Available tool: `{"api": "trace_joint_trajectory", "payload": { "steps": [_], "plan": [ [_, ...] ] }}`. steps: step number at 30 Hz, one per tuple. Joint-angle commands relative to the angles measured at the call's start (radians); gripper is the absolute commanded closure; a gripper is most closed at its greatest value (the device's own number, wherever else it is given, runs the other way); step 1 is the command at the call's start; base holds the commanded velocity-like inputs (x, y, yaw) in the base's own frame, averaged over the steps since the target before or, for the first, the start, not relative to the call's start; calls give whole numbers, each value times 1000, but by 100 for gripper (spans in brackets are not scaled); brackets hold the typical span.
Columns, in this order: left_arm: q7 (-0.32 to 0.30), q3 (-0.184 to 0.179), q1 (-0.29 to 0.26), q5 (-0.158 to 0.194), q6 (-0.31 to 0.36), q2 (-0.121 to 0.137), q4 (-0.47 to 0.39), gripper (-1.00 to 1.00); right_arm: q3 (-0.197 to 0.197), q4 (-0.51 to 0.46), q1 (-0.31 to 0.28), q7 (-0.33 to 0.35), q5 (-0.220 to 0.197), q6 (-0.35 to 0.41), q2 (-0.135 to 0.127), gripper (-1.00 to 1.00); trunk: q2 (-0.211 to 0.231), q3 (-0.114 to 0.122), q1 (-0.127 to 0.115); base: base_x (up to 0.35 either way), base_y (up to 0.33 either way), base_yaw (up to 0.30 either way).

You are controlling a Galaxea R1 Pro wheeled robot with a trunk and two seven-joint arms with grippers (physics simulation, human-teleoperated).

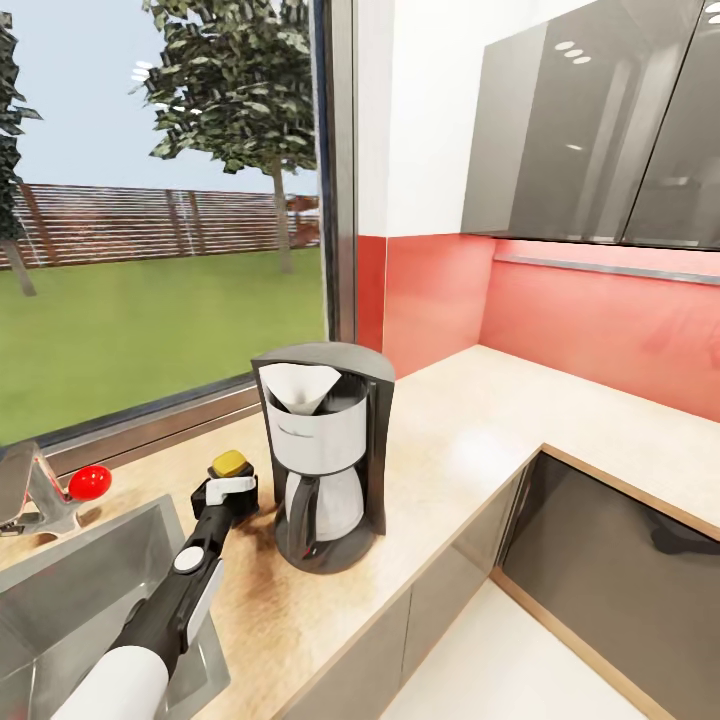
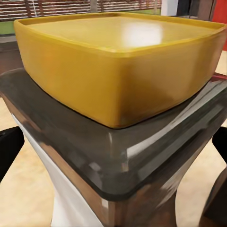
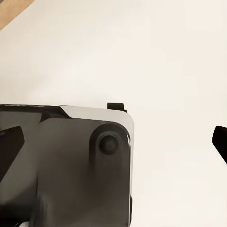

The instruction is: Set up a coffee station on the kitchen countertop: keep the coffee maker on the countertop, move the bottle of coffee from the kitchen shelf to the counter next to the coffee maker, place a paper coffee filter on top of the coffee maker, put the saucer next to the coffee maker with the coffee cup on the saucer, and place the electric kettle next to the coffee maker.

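The left gripper (image 1: 228, 492) is wide open around the bottle of coffee (image 1: 230, 464) just beside the coffee maker (image 1: 325, 455), not clasping it.

A black drip coffee maker (image 1: 325, 460) with a silvery-white carafe carries a white paper cone filter (image 1: 303, 386). The squarish dark glass bottle of coffee (image 2: 118, 161) has a yellow-tan cap. The worktop (image 1: 470, 420) is light, wood-patterned, backed by coral-red wall.
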Motion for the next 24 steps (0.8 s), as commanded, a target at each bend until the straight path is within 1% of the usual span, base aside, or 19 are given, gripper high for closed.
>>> {"api": "trace_joint_trajectory", "payload": {
  "steps": [1, 12, 17, 24],
  "plan": [
    [5, 0, -1, -6, -3, 0, 1, -100, 8, -1, -1, -1, -9, -2, 0, -100, -2, -2, 1, 0, 0, 0],
    [5, 0, -1, -6, -3, 1, 1, -100, 8, 1, -1, -3, -8, -2, -5, -100, -2, -2, 1, 0, 0, 0],
    [6, 0, -1, -6, -3, 1, 0, -100, 8, 1, -1, -3, -8, -2, -5, -100, -2, -2, 1, -190, 0, 0],
    [6, 0, -1, -6, -3, 0, 0, -100, 8, 2, -1, -4, -8, -2, -5, -100, -2, -2, 1, -31, 0, 0]
  ]
}}
